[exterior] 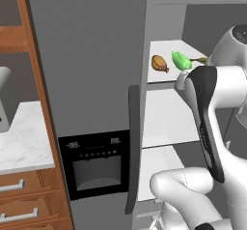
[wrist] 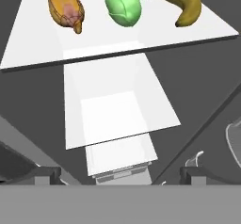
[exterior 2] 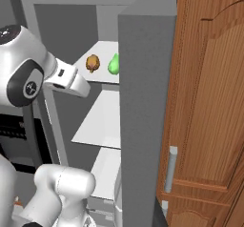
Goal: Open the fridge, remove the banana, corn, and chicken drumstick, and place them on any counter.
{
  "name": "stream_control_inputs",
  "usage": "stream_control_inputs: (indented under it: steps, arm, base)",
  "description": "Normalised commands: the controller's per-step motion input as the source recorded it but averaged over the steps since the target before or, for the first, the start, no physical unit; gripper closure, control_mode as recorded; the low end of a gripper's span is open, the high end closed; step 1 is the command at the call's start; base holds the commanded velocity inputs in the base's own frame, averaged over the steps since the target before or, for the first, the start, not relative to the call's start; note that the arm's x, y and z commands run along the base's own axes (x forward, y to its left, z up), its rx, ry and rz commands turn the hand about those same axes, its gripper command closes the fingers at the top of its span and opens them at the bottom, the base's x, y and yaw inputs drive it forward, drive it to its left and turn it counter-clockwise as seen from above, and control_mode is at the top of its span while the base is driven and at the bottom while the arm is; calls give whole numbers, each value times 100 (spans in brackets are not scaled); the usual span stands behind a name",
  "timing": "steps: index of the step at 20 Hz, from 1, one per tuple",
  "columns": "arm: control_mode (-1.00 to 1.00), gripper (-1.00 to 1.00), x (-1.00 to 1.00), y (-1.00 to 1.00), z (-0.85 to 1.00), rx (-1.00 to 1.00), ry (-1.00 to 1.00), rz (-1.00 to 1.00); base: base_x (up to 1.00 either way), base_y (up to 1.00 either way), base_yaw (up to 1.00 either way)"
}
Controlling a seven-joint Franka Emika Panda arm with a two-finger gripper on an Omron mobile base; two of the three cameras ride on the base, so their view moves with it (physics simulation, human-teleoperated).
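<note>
The fridge [exterior: 91, 55] has its left door shut and its right side open, white shelves showing. On the top shelf [wrist: 141, 42] lie the orange-brown chicken drumstick [wrist: 67, 9] [exterior: 159, 63] [exterior 2: 92, 63], the green corn [wrist: 122, 4] [exterior: 181, 61] [exterior 2: 114, 65] and the yellow banana [wrist: 183, 6] [exterior: 198, 59], side by side. My gripper [wrist: 120, 176] is open and holds nothing. It hangs in front of the open compartment, short of the top shelf, apart from all three foods. The marble counter [exterior: 24, 137] lies left of the fridge.
The opened fridge door [exterior 2: 143, 102] stands edge-on to the right of the shelves, with a tall wooden cabinet [exterior 2: 205, 102] behind it. Lower white shelves [wrist: 117, 119] sit under the top one. Wooden drawers [exterior: 24, 200] run below the counter. A dark handle [exterior: 132, 151] lines the shut door.
</note>
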Motion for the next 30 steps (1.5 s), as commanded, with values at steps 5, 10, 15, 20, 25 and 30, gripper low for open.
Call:
stream_control_inputs:
  steps: [5,10,15,20,25,30]
  arm:
    - [-100,-100,15,-25,0,0,0,0]
    - [-100,-100,30,-2,0,0,1,0]
    - [-100,-100,43,-22,0,-12,0,0]
    - [-100,-100,28,-24,-1,-17,-8,0]
    - [-100,-100,14,-31,1,1,-5,0]
    - [-100,-100,26,-30,1,8,-2,0]
  base:
    - [0,0,0]
    - [0,0,0]
    - [0,0,0]
    - [0,0,0]
    - [0,0,0]
    - [0,0,0]
